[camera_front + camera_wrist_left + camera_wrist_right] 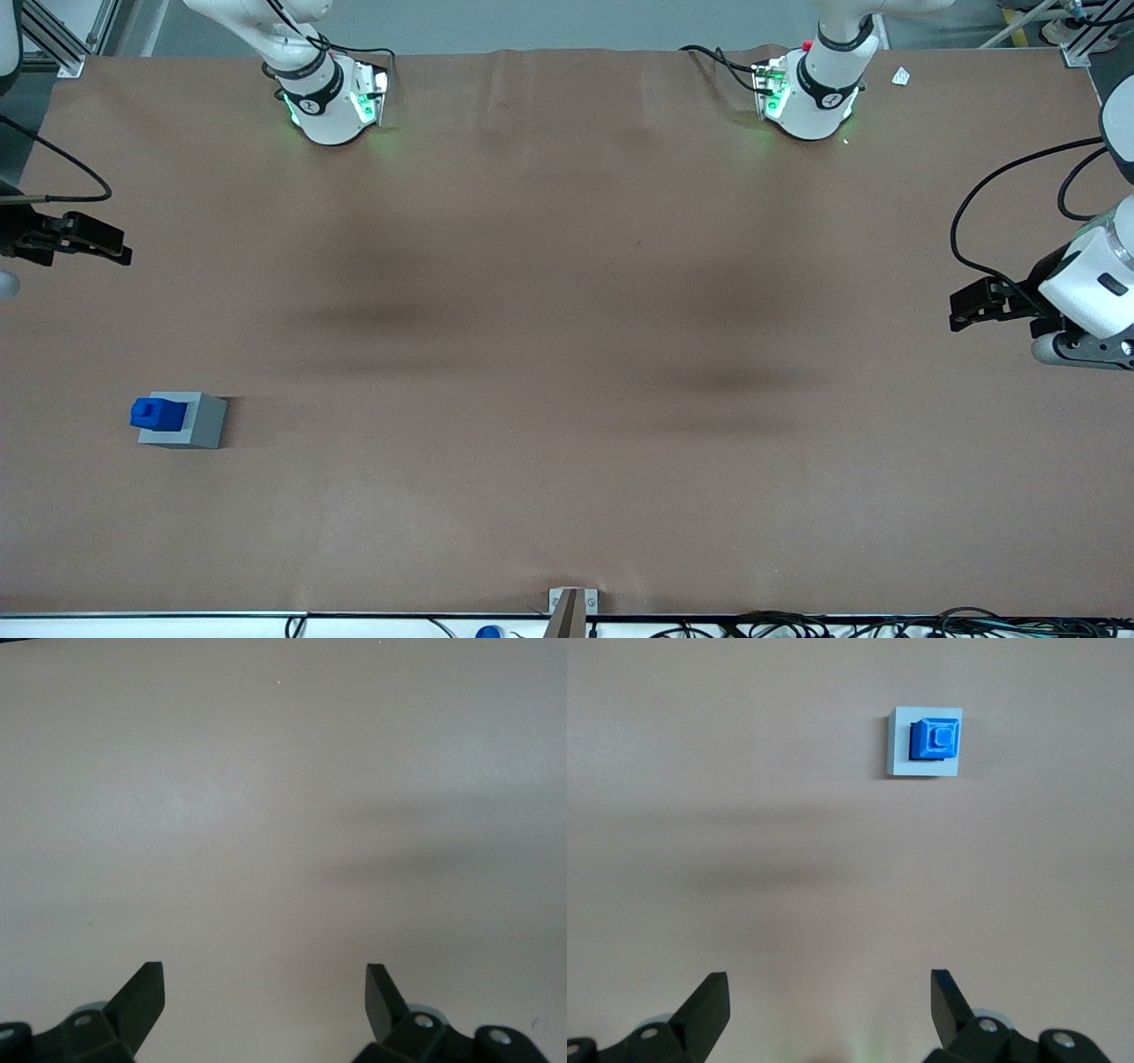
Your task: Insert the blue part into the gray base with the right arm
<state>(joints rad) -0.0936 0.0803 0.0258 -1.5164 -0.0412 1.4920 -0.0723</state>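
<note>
Front view: the blue part point(152, 413) sat in the top of the gray base point(188, 420), standing proud of the base's upper face rather than flush with it. From this view it appeared set toward the base's outer edge, the one facing the working arm's end of the table, not centered. The right wrist view agreed: the blue part point(935, 740) occupied one side of the gray base point(924, 742), with a wider band of bare gray showing along the other side. A small square stud was visible on the blue part's top face.

The pair rested on the brown table cover point(567, 354), toward the working arm's end and nearer to the front camera than the arm bases.

The right arm's gripper point(111, 248) was at the table edge at the working arm's end, farther from the front camera than the base, well apart from it, and not touching either piece. In the right wrist view the gripper point(830, 1001) showed both black fingers point(709, 1001) spread wide with nothing between them but bare table cover. The base and blue part lay well clear of the fingertips, out ahead of the gripper and off to one side of its centerline.
</note>
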